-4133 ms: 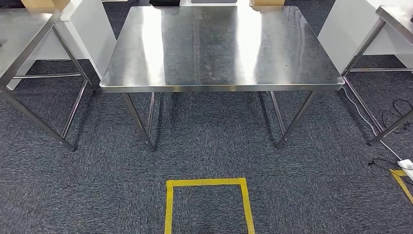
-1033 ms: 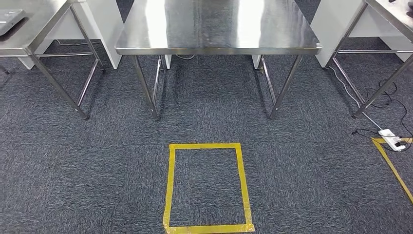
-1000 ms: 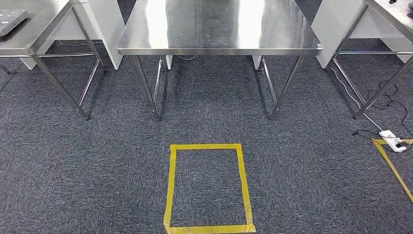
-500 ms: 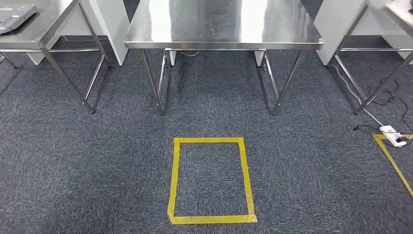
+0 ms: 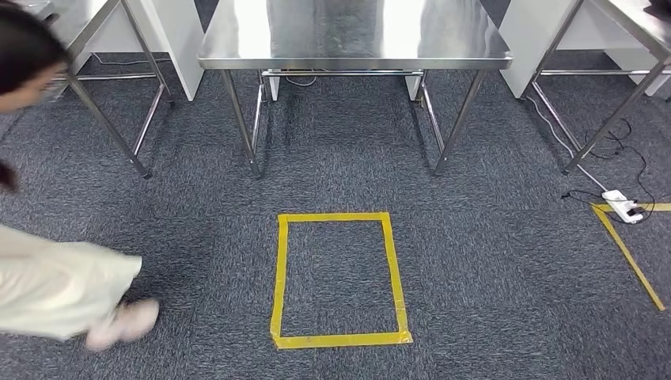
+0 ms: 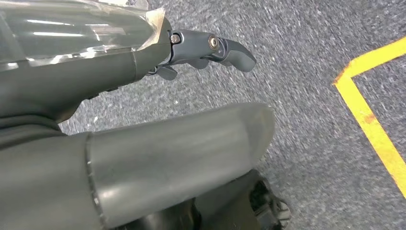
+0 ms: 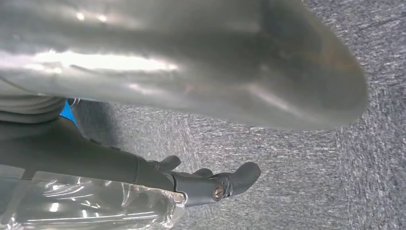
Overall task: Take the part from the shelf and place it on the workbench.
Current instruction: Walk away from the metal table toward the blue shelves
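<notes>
– Change check, anyone? Comparing the head view with a moment back.

– Whole view shifted, so camera move, not furniture. Now standing farther back from steel table (image 5: 354,47), with yellow tape rectangle (image 5: 340,277) fully visible on carpet (image 5: 490,261) in front. Also new: person (image 5: 55,285) striding in from the left, blurred, passing near the tape.

– Meaning for the task?

– Early days, at a guess. Probably backing off or turning to go find the shelf, with nothing fetched yet. Steel table likely the workbench, bare on top as far as visible. Might be worth waiting for that walker to clear off first.

– Hands?

– Left hand (image 6: 143,62) hanging over carpet, fingers (image 6: 225,48) stretched out and well apart from thumb (image 6: 182,153), gripping nothing. Right hand (image 7: 143,172) same deal: fingers (image 7: 234,179) out, clear of thumb (image 7: 215,62), nothing held.

– And the part?

– Can't tell where. Can't place the shelf either. Could be off to one side or behind, pure guess. Left table (image 5: 87,16) half covered by the person's head, so no reading its top. Right table (image 5: 633,20) cut off at the frame edge.
</notes>
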Motion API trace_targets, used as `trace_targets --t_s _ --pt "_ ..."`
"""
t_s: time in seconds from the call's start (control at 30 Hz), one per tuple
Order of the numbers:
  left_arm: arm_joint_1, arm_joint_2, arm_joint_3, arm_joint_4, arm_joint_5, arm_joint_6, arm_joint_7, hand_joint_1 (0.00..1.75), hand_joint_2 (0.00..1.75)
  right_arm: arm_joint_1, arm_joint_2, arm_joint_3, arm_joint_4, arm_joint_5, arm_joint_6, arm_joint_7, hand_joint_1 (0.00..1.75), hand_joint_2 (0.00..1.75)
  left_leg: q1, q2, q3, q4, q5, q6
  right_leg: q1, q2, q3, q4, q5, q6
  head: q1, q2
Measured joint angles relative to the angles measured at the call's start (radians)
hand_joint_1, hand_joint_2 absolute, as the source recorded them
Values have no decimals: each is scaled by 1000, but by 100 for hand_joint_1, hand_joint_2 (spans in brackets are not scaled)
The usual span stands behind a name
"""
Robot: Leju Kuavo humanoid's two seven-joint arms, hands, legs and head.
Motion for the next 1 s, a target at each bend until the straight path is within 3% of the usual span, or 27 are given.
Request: trace_targets --t_s 0.07,0.1,0.13,0.2,0.23,0.27,0.3,0.37,0.43,0.47,0.6,0.7,1.0 --pt "-1 0 0 0 0 0 0 0 0 1 -1 0 0 -1 0 0 0 0 -3 3 -11 -5 13 20 2 0 -10 5 1 14 4 0" --pt "-2 -1 0 0 0 0 1 0 0 1 -1 0 0 -1 0 0 0 0 -4 5 -17 -8 22 31 3 0 -21 24 -15 14 8 0" --pt "-3 -1 0 0 0 -1 1 0 0 1 -1 0 0 -1 0 0 0 0 -5 8 -26 -12 32 42 2 0 -39 65 -46 9 12 0" --pt "-4 -1 0 0 -1 0 0 0 0 1 0 0 0 -1 0 0 0 0 -8 11 -47 -12 47 52 1 1 -85 189 -122 -3 22 0" --pt "-4 -1 0 0 -4 2 0 0 0 1 1 0 0 -1 0 0 0 0 -11 13 -58 -12 55 53 1 1 -101 247 -146 -2 26 0" --pt "-4 -1 0 0 -6 4 -1 0 0 1 1 0 0 -1 0 0 0 0 -13 14 -68 -11 62 53 2 1 -104 278 -150 3 28 0" --pt "-4 -1 0 0 -9 6 -2 0 0 1 0 0 0 -1 0 1 0 0 -15 15 -77 -11 69 53 2 1 -88 273 -137 12 29 0" --pt "-5 -1 -1 0 -10 9 -3 0 0 1 0 0 0 -1 4 2 0 0 -18 16 -89 -10 81 49 5 0 0 155 -94 21 32 0" --pt "-5 -2 -1 0 -10 11 -3 0 0 -2 -1 0 0 0 15 3 0 0 -21 17 -96 -10 91 41 13 0 94 10 -79 13 33 0" --pt "-6 -2 -1 0 -10 11 -4 0 0 -3 -1 0 0 0 22 3 0 0 -23 18 -97 -9 95 36 17 0 114 -30 -81 6 34 0" --pt "-7 -2 -1 0 -10 14 -5 0 0 -3 -2 0 0 0 38 3 0 0 -23 17 -100 -7 83 38 14 0 110 -49 -81 -8 25 0" --pt "-7 -2 -1 0 -10 15 -5 0 0 -2 -2 0 0 -1 39 3 0 0 -15 17 -102 -11 108 24 20 0 104 -44 -76 -19 21 0" --pt "-6 -2 -1 0 -10 23 -5 0 0 -1 -2 4 0 9 39 6 0 0 -14 17 -105 -11 114 21 26 -1 96 -39 -74 -22 16 0"
